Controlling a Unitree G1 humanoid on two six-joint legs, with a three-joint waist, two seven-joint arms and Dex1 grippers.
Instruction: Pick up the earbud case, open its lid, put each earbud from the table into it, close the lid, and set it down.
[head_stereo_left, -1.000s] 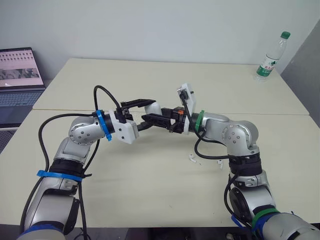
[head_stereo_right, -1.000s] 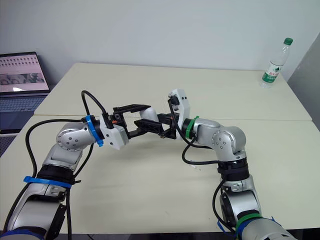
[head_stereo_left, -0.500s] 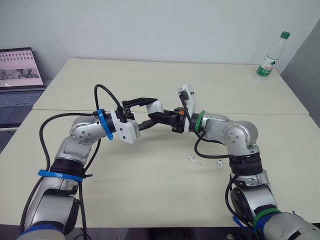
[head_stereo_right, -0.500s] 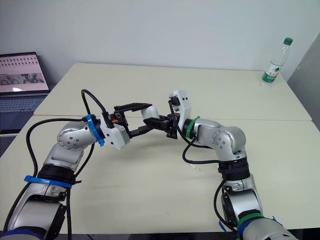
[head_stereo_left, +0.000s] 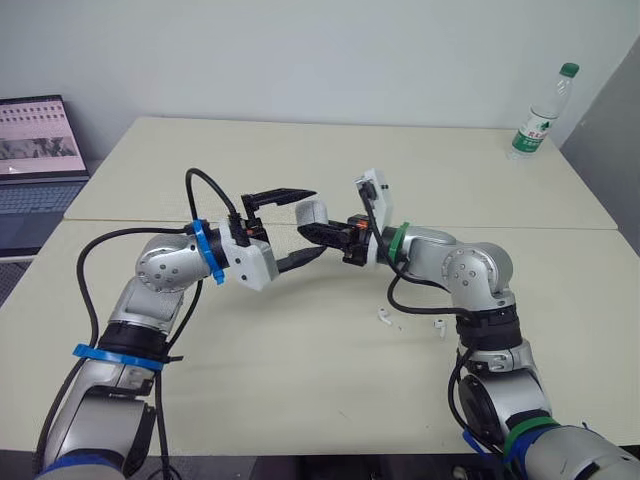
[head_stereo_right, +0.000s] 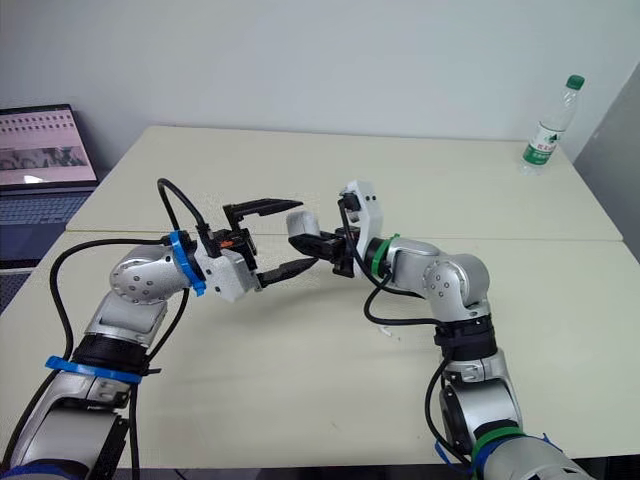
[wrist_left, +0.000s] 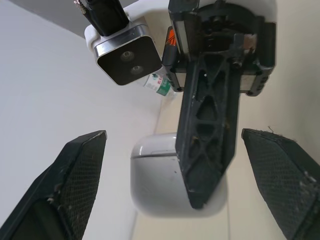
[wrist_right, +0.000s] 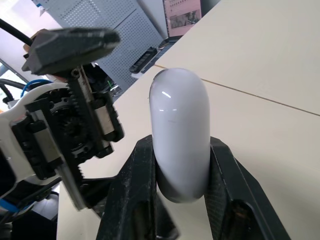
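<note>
My right jaws clamp the earbud case (head_stereo_left: 310, 212) in the air over the middle of the surface (head_stereo_left: 300, 350), well clear of every edge. My left jaws stand apart on either side of it without touching, wider than a second ago. The earbuds (head_stereo_left: 383, 319) lie on the surface by my right elbow.

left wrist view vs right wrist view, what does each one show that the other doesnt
The left wrist view adds the camera on the right wrist and a bottle behind it. The right wrist view adds a laptop in the background. Both share the case, clamped in the right hand, and the open left hand, clear of it.
</note>
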